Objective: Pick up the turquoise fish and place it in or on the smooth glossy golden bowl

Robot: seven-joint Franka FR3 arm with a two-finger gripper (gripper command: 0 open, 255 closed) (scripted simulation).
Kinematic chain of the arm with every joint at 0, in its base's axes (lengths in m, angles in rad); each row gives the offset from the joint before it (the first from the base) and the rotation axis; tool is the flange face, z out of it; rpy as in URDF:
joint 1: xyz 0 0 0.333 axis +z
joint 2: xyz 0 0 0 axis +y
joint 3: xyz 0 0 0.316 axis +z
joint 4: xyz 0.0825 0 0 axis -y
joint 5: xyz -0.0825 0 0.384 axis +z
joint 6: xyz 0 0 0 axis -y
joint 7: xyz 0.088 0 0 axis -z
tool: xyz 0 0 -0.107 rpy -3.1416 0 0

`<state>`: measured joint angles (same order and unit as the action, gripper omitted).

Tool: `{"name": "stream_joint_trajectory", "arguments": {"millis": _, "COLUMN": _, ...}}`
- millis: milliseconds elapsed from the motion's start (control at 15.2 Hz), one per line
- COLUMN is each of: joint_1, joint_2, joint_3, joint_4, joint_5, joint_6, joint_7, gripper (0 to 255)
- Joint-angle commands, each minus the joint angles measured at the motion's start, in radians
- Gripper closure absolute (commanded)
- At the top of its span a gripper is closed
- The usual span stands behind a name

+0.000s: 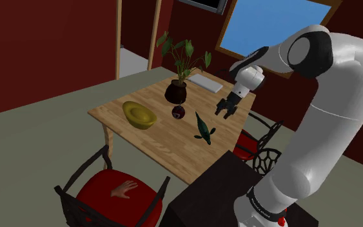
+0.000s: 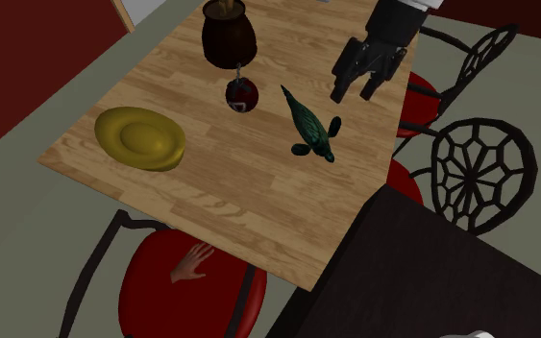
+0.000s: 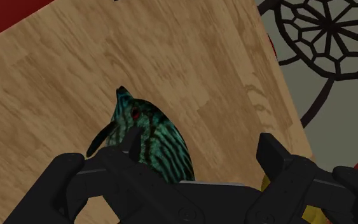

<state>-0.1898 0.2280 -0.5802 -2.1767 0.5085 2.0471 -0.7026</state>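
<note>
— Which containers stand on the light wooden bench [image 1: 149, 145]?
— A smooth glossy golden bowl [image 1: 139, 114] toward the shoulder view's left, its hollow showing bare gold. At the far side is a dark round pot [image 1: 176, 91] with a green leafy plant [image 1: 185, 55] in it.
— Anything hard to make out?
— A small dark red round thing [image 1: 178, 113] sits just in front of the pot; I cannot tell what it is. In the wrist view the black end effector [image 3: 203, 149] covers the nearest end of the turquoise striped fish [image 3: 147, 140].
— Where does the fish lie?
— Flat on the bench, well apart from the bowl, toward the shoulder view's right. Its long axis runs far to near, with the thin pointed end toward the dark red thing and the broad finned end toward the near edge.
— And the end effector?
— Its fingers stand apart. It hovers just beside the fish, gripping nothing.
</note>
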Motion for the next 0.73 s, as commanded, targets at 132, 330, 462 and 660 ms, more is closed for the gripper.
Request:
{"name": "stream_joint_trajectory", "arguments": {"millis": 132, "joint_1": -0.080, "joint_2": 0.181, "joint_3": 0.026, "joint_4": 0.121, "joint_5": 0.129, "joint_6": -0.021, "joint_7": -0.094, "gripper": 0}}
{"name": "stream_joint_trajectory", "arguments": {"millis": 330, "joint_1": -0.149, "joint_2": 0.307, "joint_3": 0.056, "joint_4": 0.223, "joint_5": 0.202, "joint_6": -0.044, "joint_7": -0.137, "gripper": 0}}
{"name": "stream_joint_trajectory", "arguments": {"millis": 462, "joint_1": -0.195, "joint_2": 0.390, "joint_3": 0.076, "joint_4": 0.297, "joint_5": 0.243, "joint_6": -0.061, "joint_7": -0.156, "gripper": 0}}
{"name": "stream_joint_trajectory", "arguments": {"millis": 660, "joint_1": -0.265, "joint_2": 0.511, "joint_3": 0.108, "joint_4": 0.417, "joint_5": 0.293, "joint_6": -0.088, "joint_7": -0.171, "gripper": 0}}
